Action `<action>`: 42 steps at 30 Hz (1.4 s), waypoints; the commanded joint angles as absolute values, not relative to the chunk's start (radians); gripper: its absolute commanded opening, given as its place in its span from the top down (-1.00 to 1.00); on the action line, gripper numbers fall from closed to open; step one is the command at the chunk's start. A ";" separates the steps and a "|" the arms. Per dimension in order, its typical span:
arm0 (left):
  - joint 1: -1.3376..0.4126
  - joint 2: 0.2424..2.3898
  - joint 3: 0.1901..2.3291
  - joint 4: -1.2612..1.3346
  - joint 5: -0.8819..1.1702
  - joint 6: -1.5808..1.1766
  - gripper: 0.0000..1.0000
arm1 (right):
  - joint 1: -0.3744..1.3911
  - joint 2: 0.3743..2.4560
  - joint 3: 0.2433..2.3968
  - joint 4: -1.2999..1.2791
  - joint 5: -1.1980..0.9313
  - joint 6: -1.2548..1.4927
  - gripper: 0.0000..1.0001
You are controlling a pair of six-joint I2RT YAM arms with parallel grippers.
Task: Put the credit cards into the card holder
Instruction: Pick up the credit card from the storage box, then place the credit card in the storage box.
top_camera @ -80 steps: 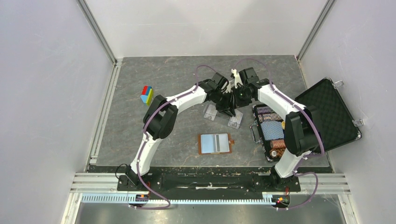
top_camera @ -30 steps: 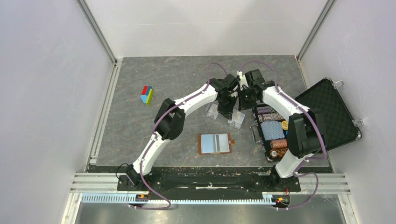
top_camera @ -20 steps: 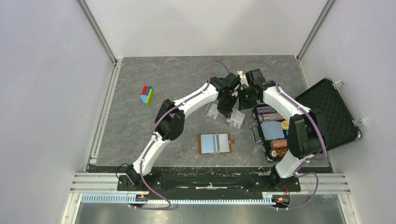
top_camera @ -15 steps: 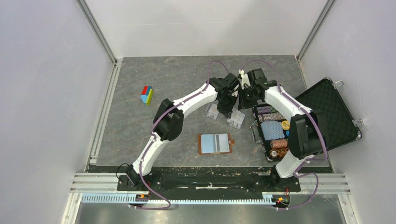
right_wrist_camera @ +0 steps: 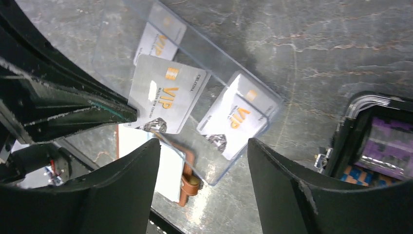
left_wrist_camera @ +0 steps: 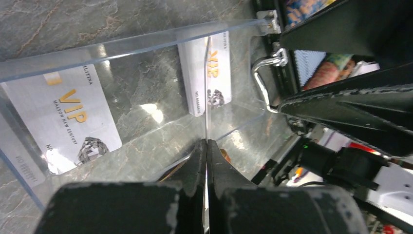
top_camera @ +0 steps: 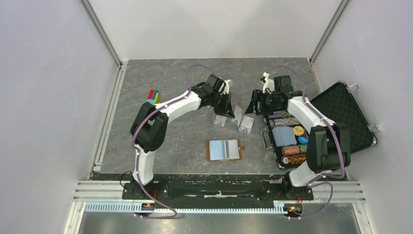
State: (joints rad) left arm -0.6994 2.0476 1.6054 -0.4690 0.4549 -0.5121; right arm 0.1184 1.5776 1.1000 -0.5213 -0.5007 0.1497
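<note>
My left gripper (top_camera: 229, 105) (left_wrist_camera: 206, 141) is shut on a pale credit card (top_camera: 237, 113), which shows edge-on (left_wrist_camera: 206, 87) between the pads. That same card (right_wrist_camera: 165, 95) hangs face-on above the clear tray (top_camera: 246, 124). Two more credit cards lie in the tray (left_wrist_camera: 63, 117) (left_wrist_camera: 204, 73). My right gripper (top_camera: 251, 108) (right_wrist_camera: 202, 146) stands open just right of the held card, with nothing in it. The brown card holder (top_camera: 225, 150) lies open nearer the arm bases, pale cards on it. Its snap tab (right_wrist_camera: 187, 180) shows below the tray.
An open black case (top_camera: 343, 119) with stacks of poker chips (top_camera: 287, 139) stands at the right, close to my right arm. A small coloured block (top_camera: 153, 97) sits at the left. Grey walls and rails close in the table.
The right gripper has opened and let go of the card. The left gripper has swung left, taking the card. The arms now stand apart.
</note>
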 commanded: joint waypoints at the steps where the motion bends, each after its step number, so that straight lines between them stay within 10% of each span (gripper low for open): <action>1: -0.673 1.949 1.516 -0.202 0.564 -0.643 0.95 | 0.114 1.543 1.077 -0.429 -0.639 0.187 -0.37; 18: -0.598 1.793 1.308 0.185 0.678 -0.836 0.95 | 0.098 1.545 1.004 -0.230 -0.822 0.343 0.18; 42: -0.583 1.744 1.231 0.364 0.751 -0.941 0.95 | 0.040 1.491 0.887 0.122 -0.995 0.561 0.19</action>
